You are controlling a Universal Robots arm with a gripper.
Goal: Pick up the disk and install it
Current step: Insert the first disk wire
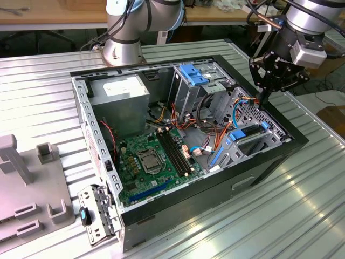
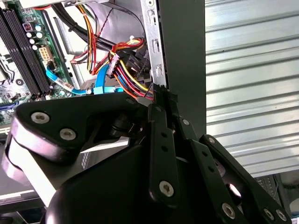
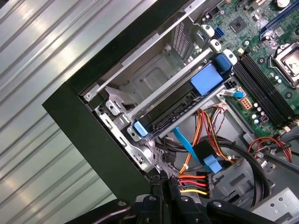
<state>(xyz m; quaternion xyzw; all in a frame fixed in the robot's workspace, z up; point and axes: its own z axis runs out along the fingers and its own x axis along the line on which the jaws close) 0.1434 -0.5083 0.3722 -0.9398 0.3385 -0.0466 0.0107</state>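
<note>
1 disk [image 3: 184, 99] sits in the bay [image 3: 154, 79], install approx done; gripper [image 1: 263, 97] clenched on case [image 1: 269, 156] edge. Further seating needs straight push, avoiding cables [image 3: 191, 182].

Open computer case [image 1: 215, 189] on a ribbed metal surface [image 1: 43, 97].
Inside lie a green motherboard [image 1: 156, 162], a grey power supply [image 1: 118, 97] and red and yellow cables [image 2: 124, 70]; a grey stand [image 1: 21, 183] sits at the exterior view's left.
</note>
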